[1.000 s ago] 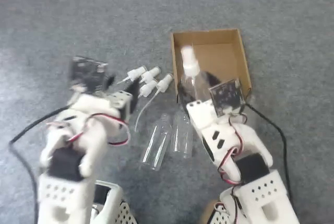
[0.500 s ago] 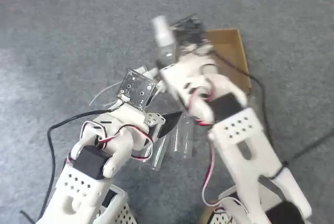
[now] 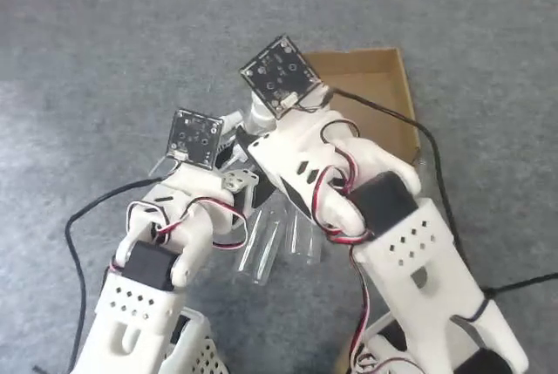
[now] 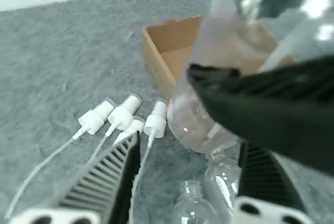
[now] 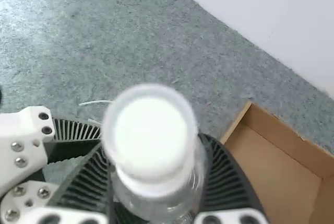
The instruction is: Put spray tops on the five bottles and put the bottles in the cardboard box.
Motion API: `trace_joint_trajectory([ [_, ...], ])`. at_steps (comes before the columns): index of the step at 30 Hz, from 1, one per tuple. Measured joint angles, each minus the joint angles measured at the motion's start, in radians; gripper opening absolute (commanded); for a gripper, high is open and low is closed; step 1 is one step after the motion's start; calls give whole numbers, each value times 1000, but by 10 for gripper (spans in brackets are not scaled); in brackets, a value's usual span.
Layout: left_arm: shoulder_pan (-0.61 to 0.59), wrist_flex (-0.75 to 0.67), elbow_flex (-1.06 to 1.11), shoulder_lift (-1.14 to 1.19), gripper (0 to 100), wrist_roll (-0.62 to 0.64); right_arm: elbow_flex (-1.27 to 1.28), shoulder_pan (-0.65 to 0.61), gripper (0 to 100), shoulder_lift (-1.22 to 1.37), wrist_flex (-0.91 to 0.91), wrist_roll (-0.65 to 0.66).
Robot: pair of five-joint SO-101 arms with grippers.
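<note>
grip first: the right gripper was clamped on a clear plastic bottle, its ribbed black jaws pressed to the round body below the shoulder. a white spray top already sat on the neck. the bottle hung above the desk near the centre of the high view, just left of the cardboard box. the left gripper had its jaws apart close under that bottle; whether they touched it could not be told.

the bottle looked light and thin-walled, smooth and cylindrical, so it would probably dent under a hard squeeze and could twist or slip in the jaws. the safest hold seemed to be across the straight middle of the body, not on the cap or the thin dip tube.

farther out, four loose spray tops lay clustered on the grey, felt-like desk cover, each with a white collar and a pale, flexible tube trailing off. two uncapped bottles lay on their sides at lower centre of the high view, transparent and glossy. the box was brown, stiff corrugated card, open-topped and shallow, at upper right of centre.
</note>
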Motion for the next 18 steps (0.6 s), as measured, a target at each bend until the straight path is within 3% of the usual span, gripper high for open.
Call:
trace_joint_trajectory([
  [8,-31,-2,34,2,260,0,0,153,6,28,-104,15],
  [13,-89,-11,44,2,200,2,-41,270,6,224,-285,20],
  [18,-213,-66,44,2,120,0,-215,298,6,479,-330,11],
])
